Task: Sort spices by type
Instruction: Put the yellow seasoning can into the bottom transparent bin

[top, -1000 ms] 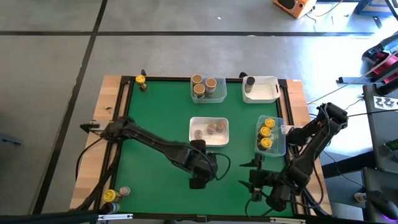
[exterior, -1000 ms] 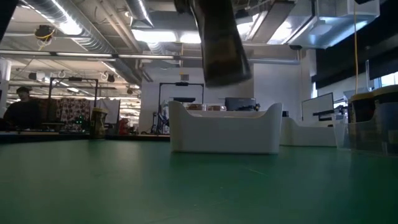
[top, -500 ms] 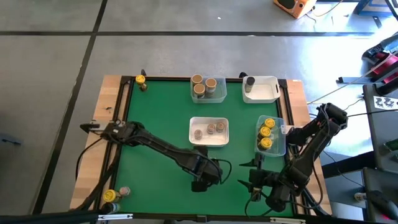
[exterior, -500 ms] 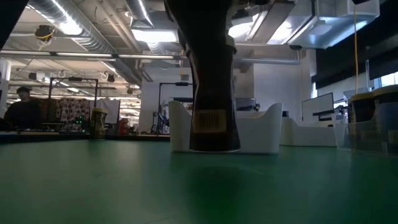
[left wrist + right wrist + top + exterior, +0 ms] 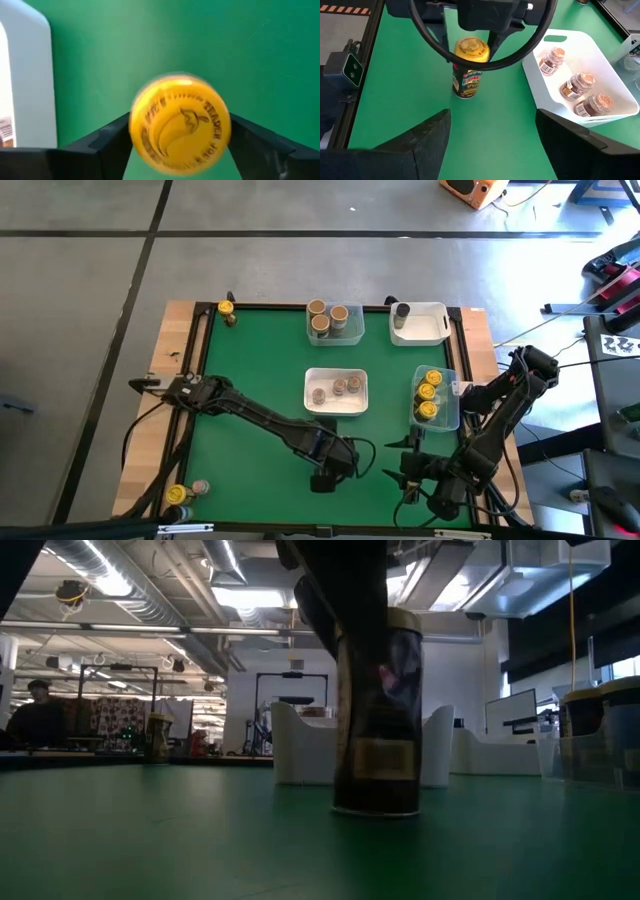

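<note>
Right wrist view showed the yellow-lidded jar (image 5: 468, 70) upright on the green desk (image 5: 410, 90), just beside the white tray (image 5: 600, 75). The left hand (image 5: 177, 150) straddled its lid with fingers parted, apparently not gripping. The right hand (image 5: 490, 145) waited nearby, open and empty. Judged rigid, light and smooth-walled; grasp the lid's sides squarely.

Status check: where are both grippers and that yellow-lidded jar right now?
Left gripper open astride small yellow-lidded spice jar, jar upright on green mat. Right gripper open, waiting near front edge. White tray of three jars alongside, nothing blocking.
</note>
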